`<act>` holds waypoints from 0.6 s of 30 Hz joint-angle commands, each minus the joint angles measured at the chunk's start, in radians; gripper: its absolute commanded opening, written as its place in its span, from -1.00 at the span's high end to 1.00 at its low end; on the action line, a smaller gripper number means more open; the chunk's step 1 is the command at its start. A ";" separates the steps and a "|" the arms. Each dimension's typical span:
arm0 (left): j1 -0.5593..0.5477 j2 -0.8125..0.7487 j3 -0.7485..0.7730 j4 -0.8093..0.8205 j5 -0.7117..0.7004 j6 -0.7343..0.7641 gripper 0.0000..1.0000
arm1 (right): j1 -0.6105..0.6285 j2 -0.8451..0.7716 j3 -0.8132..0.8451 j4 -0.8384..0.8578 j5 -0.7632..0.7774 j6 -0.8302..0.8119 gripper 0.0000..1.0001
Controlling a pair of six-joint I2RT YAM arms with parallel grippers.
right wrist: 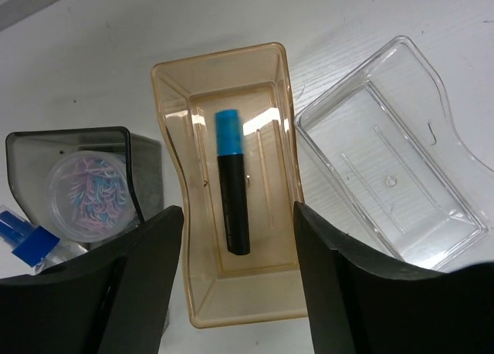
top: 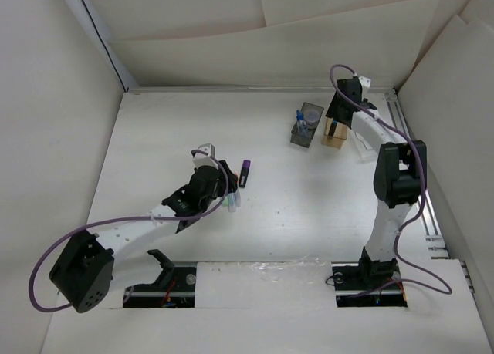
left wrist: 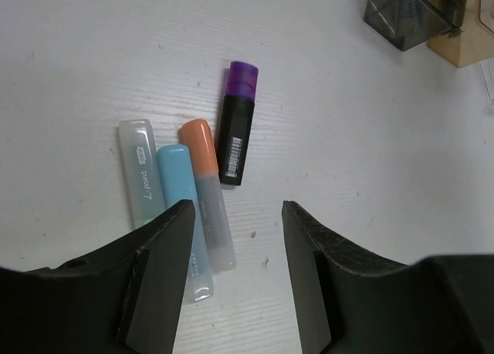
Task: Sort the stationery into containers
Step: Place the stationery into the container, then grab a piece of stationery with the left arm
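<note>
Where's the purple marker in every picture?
Top external: purple marker lies near the centre, just right of the left gripper.
Left wrist: upper centre, right of the orange marker.
Right wrist: not in it.
Shared landmark: the dark grey bin, seen in all three views.

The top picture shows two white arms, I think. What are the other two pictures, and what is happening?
Yes: two robot arms bolted to a table, seen from above. Each ends in a two-finger gripper with a camera on its wrist; those took the other pictures. The left gripper, open and empty, hovers over four markers: green, light-blue, orange and purple. The right gripper, open and empty, hovers over three bins: a dark grey bin holding a round pot and a blue-capped bottle, a tan bin holding a blue-capped black marker, and a clear bin with nothing inside.
</note>
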 commanded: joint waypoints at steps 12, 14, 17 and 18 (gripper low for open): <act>-0.023 0.193 0.195 -0.081 -0.057 0.061 -0.04 | 0.118 -0.467 -0.279 0.110 -0.110 0.057 0.91; -0.046 0.250 0.264 -0.114 -0.097 0.070 -0.04 | 0.170 -0.539 -0.342 0.123 -0.111 0.058 1.00; -0.057 0.359 0.352 -0.153 -0.126 0.081 -0.04 | 0.234 -0.676 -0.462 0.123 -0.098 0.058 0.98; -0.057 0.382 0.366 -0.153 -0.135 0.081 -0.04 | 0.247 -0.709 -0.490 0.123 -0.086 0.058 0.88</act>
